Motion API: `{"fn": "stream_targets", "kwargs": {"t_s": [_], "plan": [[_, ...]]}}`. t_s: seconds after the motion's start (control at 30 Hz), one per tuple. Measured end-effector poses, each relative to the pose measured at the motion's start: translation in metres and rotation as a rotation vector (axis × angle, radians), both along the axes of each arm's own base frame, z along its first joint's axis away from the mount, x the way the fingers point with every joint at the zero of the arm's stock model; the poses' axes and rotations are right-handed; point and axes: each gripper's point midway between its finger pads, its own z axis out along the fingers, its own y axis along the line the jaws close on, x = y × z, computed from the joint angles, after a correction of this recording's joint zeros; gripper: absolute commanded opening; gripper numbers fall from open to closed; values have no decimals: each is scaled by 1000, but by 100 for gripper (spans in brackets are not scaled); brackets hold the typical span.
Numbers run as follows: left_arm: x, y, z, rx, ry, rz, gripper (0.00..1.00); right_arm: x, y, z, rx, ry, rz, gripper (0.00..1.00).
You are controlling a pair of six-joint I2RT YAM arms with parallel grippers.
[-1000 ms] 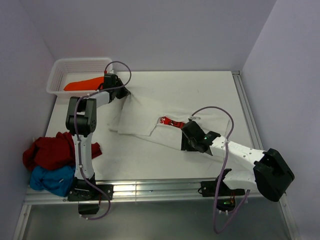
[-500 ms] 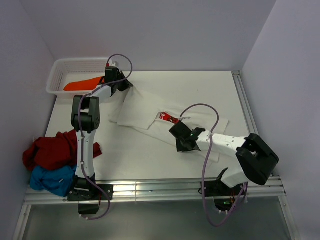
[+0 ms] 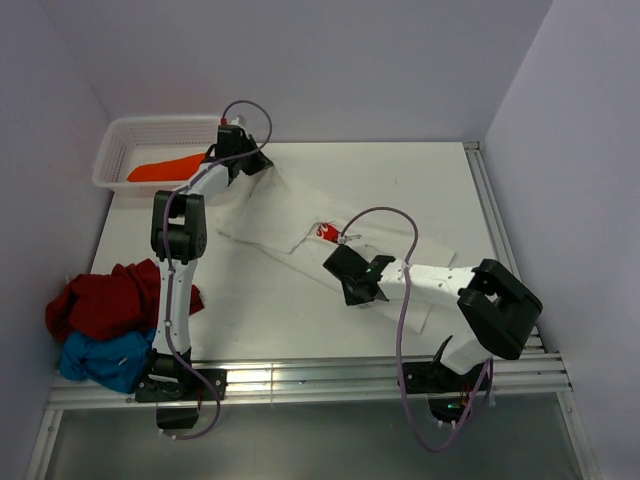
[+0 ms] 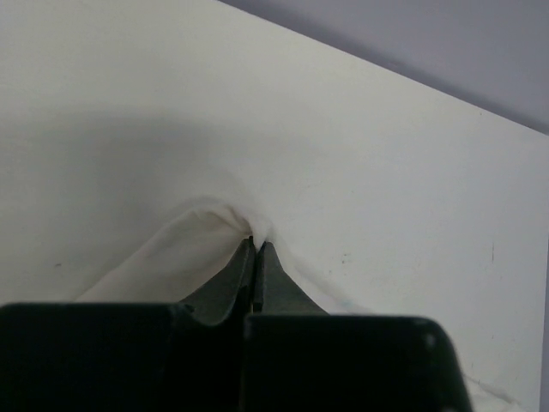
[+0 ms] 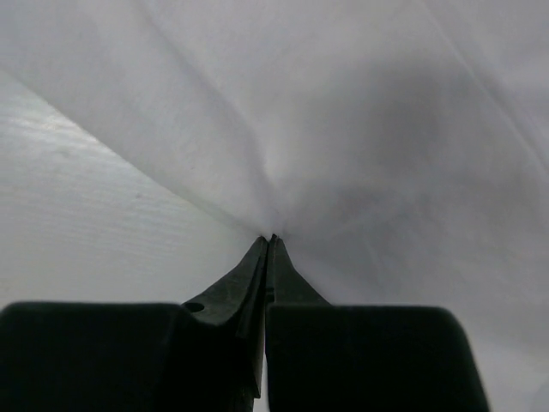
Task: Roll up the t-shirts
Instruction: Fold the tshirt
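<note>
The white t-shirt (image 3: pixel 290 215) lies spread across the table, a bit of its red print (image 3: pixel 325 231) showing at a fold. My left gripper (image 3: pixel 262 164) is at the shirt's far left corner, shut on a pinch of the white cloth (image 4: pixel 193 245), with its tips (image 4: pixel 256 244) together. My right gripper (image 3: pixel 340 268) is at the shirt's near edge. It is shut on the white cloth (image 5: pixel 343 129), which puckers at its tips (image 5: pixel 272 239). An orange t-shirt (image 3: pixel 165 167) lies in the basket. Dark red (image 3: pixel 105 298) and blue (image 3: pixel 105 360) t-shirts are heaped at the near left.
A white perforated basket (image 3: pixel 125 140) stands at the far left corner. A metal rail (image 3: pixel 300 378) runs along the table's near edge and another (image 3: pixel 495 230) along the right side. Purple walls close in the left, back and right.
My right gripper has slid left along the shirt's near edge and shut on it. My left gripper has carried the far corner back and right, drawing the shirt out.
</note>
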Motion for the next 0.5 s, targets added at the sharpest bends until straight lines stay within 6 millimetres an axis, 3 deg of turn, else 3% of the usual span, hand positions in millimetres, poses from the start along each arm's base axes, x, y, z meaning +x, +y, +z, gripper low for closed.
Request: {"fn": "stream_targets", "kwargs": {"t_s": [0.23, 0.43, 0.47, 0.5], "plan": [[3, -9, -1, -1, -2, -15, 1, -29, 59, 12, 33, 8, 170, 0], [1, -19, -7, 4, 3, -36, 2, -59, 145, 34, 113, 2, 333, 1], [0, -23, -8, 6, 4, -43, 2, -65, 161, 36, 131, 5, 362, 4], [-2, -26, -9, 8, 4, -51, 2, -71, 175, 37, 153, 14, 386, 14]]}}
